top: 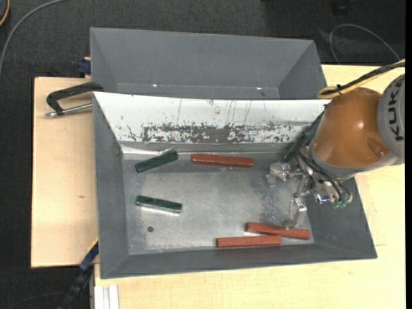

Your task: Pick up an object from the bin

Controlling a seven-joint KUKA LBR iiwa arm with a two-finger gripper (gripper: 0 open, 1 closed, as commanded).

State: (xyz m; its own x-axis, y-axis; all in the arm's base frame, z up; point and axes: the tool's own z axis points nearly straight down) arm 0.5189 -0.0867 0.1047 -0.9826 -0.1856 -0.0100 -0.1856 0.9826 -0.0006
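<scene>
- Hovering lower right: gripper (299, 212) just above the upper red bar (278, 230); pincer state, cannot tell.
- Best: straddle its short width, descend straight, avoid the 2nd red bar (248, 241) alongside.

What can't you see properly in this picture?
Camera view:
Bin floor under the orange cover: hidden by the arm.
Whether the pincer touches the red bar beneath it: cables clutter it.
Dark dot near the lower green bar: too small to identify.
</scene>
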